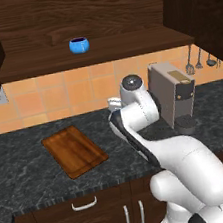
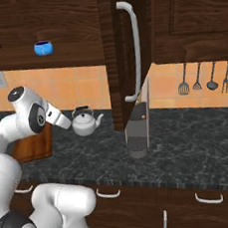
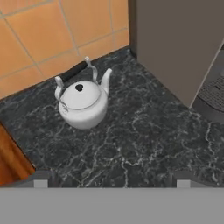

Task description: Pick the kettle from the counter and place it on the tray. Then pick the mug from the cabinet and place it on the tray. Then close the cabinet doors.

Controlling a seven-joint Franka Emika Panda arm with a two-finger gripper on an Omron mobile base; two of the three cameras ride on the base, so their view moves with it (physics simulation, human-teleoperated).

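Just two light grey finger tips poke up at the bottom of my hand view, set far apart, so I read the gripper as spread wide with nothing between its jaws. Directly beneath them I see bare counter, dark speckled stone with white veins.

Ahead of the hand and a little to its left, the kettle stands upright on that stone, lid knob up and wire handle arched over it, apart from the fingers. From the right base view I see it just beyond the arm's wrist, spout pointing toward the coffee machine.

On the hand's left, a corner of the tray comes into the hand view, near the kettle but not touching it. In the left base view the tray lies flat on the counter with nothing on it.

To the hand's right rises the grey side of the coffee machine.

Above all this, the mug sits on the shelf of the cabinet. One of the cabinet doors stands swung open, its silver bar handle facing the right base camera.
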